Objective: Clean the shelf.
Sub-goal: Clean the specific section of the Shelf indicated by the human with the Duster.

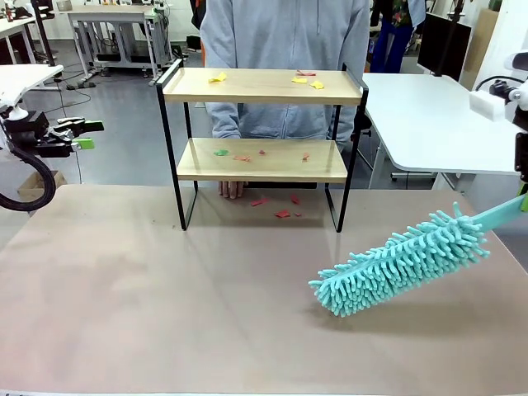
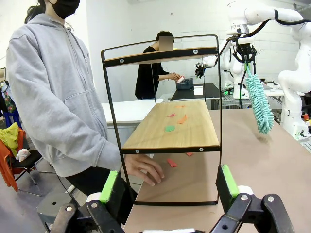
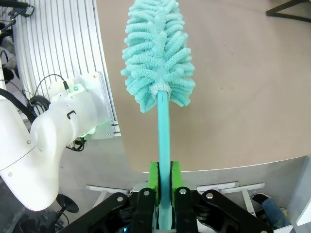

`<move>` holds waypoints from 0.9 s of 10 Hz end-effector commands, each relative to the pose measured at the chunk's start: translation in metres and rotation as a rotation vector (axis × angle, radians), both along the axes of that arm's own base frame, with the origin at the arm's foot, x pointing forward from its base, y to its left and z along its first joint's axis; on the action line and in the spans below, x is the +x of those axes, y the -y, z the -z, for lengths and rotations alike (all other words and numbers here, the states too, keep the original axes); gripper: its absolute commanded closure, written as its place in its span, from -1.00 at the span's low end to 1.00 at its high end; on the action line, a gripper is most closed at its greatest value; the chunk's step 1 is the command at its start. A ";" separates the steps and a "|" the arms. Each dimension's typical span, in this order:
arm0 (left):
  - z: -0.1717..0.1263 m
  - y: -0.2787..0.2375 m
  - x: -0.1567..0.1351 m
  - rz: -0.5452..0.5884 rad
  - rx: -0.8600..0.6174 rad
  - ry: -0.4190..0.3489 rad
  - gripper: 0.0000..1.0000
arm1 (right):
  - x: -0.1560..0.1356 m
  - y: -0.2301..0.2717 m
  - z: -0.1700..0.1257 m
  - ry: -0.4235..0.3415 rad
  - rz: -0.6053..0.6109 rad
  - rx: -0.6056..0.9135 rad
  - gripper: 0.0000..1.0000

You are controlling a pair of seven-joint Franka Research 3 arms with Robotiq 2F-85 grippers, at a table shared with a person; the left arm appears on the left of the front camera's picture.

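The shelf [image 1: 262, 86] stands at the table's far middle, two light wood boards in a black frame. Yellow and red paper scraps [image 1: 218, 78] lie on its top board, green and red ones on the lower board [image 2: 170, 128], and more red scraps [image 1: 283, 214] on the table under it. My right gripper [image 3: 164, 180] is shut on the handle of a teal fluffy duster [image 1: 400, 264], whose head hangs low over the table to the right of the shelf. My left gripper [image 1: 86, 134] is open and holds nothing, off the table's left side, facing the shelf's end [image 2: 167, 187].
A person in a grey hoodie [image 1: 285, 33] stands behind the shelf, one hand [image 1: 233, 190] resting on the table under it. The brown table surface [image 1: 165, 289] spreads wide in front. A white table [image 1: 429, 115] sits at the back right.
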State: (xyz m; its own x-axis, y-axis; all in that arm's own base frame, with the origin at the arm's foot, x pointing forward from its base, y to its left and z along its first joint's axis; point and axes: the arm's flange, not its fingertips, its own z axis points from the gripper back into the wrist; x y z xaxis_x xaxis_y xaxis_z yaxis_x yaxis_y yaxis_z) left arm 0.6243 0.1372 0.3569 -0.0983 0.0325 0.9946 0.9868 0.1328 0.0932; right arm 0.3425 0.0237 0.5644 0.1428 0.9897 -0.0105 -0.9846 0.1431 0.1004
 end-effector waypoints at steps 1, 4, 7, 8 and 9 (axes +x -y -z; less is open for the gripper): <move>-0.002 0.000 -0.001 0.003 -0.002 0.005 -1.00 | -0.003 0.000 -0.002 -0.001 -0.017 0.002 0.74; -0.002 0.000 -0.001 0.003 -0.002 0.005 -1.00 | -0.003 0.000 -0.002 -0.001 -0.017 0.002 0.74; -0.002 0.000 -0.001 0.003 -0.002 0.005 -1.00 | 0.000 0.000 0.000 0.000 0.000 0.000 0.74; -0.002 0.000 -0.001 0.003 -0.002 0.005 -1.00 | -0.005 -0.018 -0.003 -0.003 0.076 0.052 0.74; -0.002 0.000 -0.001 0.003 -0.002 0.005 -1.00 | -0.011 -0.038 -0.007 -0.008 0.127 0.072 0.74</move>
